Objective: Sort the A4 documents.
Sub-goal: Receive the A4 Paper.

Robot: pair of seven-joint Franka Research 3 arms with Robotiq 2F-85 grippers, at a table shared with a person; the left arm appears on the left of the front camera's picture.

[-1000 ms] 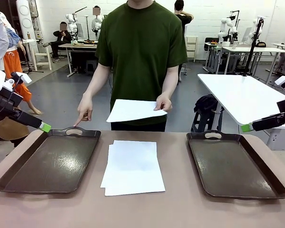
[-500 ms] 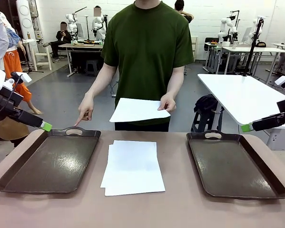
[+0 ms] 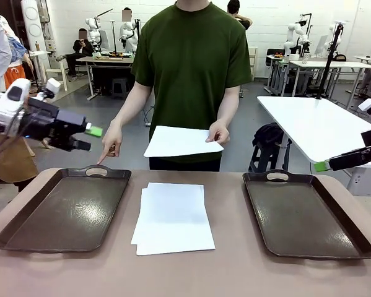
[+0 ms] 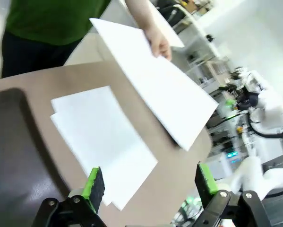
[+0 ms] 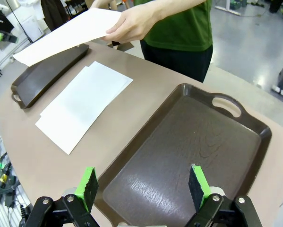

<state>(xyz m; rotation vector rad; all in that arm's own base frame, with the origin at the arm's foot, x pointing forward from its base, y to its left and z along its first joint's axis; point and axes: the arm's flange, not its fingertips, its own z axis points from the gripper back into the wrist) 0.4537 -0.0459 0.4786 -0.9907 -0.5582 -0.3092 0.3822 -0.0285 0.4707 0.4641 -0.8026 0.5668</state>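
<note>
Looking along my left gripper (image 4: 150,182), I see its green pads spread wide with nothing between them. It hangs in the air near the left tray (image 3: 61,213), at my ten o'clock. My right gripper (image 5: 142,184) is spread and empty too, near the right tray (image 5: 193,142) at two o'clock. Between the trays, at twelve, a loose stack of A4 documents (image 3: 173,216) lies flat on the brown table (image 3: 228,272). Beyond it the person's hand (image 3: 215,133) holds one more sheet (image 3: 179,141) in the air. The other hand (image 3: 111,145) points a finger at the left tray's handle. Behind are a grey floor (image 3: 80,117) and a white table (image 3: 315,124).
</note>
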